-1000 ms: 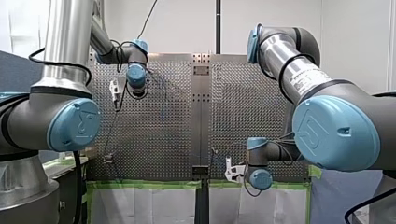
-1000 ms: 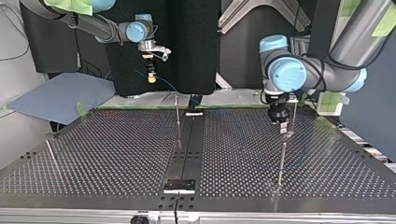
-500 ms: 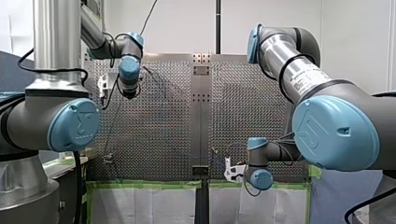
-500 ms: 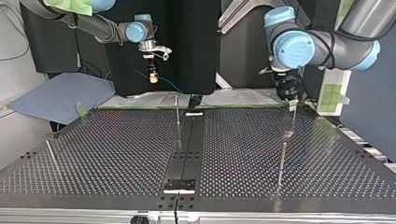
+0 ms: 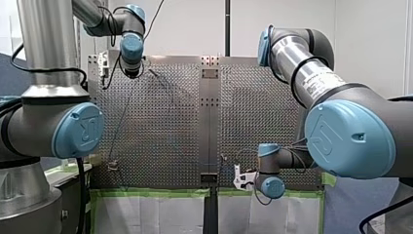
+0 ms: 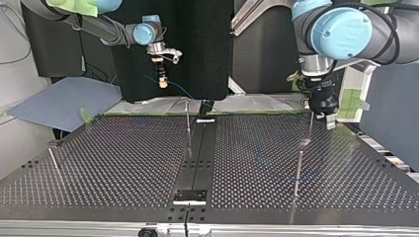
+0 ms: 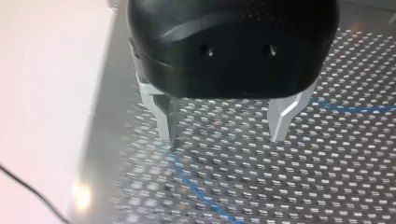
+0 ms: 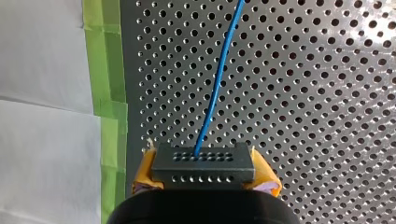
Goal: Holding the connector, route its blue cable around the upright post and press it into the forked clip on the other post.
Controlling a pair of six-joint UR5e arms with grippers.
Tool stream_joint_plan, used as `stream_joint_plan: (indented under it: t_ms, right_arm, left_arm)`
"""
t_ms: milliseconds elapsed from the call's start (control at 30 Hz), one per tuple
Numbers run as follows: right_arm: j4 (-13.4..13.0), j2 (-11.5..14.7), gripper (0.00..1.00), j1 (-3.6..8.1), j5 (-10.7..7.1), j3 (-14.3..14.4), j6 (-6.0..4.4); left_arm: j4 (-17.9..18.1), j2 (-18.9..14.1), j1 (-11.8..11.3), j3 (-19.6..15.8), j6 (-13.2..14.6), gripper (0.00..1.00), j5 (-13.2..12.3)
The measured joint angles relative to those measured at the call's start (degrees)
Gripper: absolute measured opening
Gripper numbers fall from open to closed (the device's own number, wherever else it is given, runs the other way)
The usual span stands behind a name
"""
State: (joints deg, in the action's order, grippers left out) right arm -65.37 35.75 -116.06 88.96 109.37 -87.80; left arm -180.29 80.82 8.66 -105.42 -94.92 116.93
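In the right wrist view my right gripper (image 8: 204, 175) is shut on a black connector (image 8: 203, 161), held between its yellow pads (image 8: 145, 170). The blue cable (image 8: 218, 88) runs from the connector out over the perforated plate. In the top view that gripper (image 6: 161, 81) hangs above the table's far edge, the cable (image 6: 180, 91) trailing down from it. My left gripper (image 7: 224, 135) is open, its metal fingers (image 7: 164, 114) empty above a cable loop (image 7: 196, 189) on the plate. In the top view it (image 6: 328, 121) hovers beside a thin post with a small clip (image 6: 305, 142).
An upright post (image 6: 188, 121) stands near the dark centre strip (image 6: 197, 158). Another post (image 6: 298, 170) rises at the top view's right, and a leaning rod (image 6: 54, 163) at its left. Green tape (image 8: 109, 93) and white sheeting border the plate.
My left arm has risen and swung away from the posts, toward the top view's right, up and left in the front view. My right arm has stayed put with the connector.
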Motion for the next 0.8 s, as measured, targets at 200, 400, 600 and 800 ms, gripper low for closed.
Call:
stream_joint_plan:
  t_ms: [200,400,600,800]
  right_arm:
    - [0.1,0.0,0.00,0.00,-0.01,0.0,-0.09]
    - [0.3,0.0,0.00,0.00,-0.01,-0.1,-0.25]
    - [0.3,0.0,0.00,0.00,-0.37,-0.2,-0.52]
    - [0.2,0.0,0.00,0.00,-0.80,-0.2,-0.78]
  left_arm:
    - [-3.5,-3.0,0.0,3.5,2.9,1.00,-1.9]
    - [-7.0,-2.5,-0.1,7.0,3.5,1.00,-5.2]
    - [-10.5,0.5,0.2,10.6,4.9,1.00,-8.8]
    - [-13.8,3.5,0.5,13.8,5.2,1.00,-12.0]
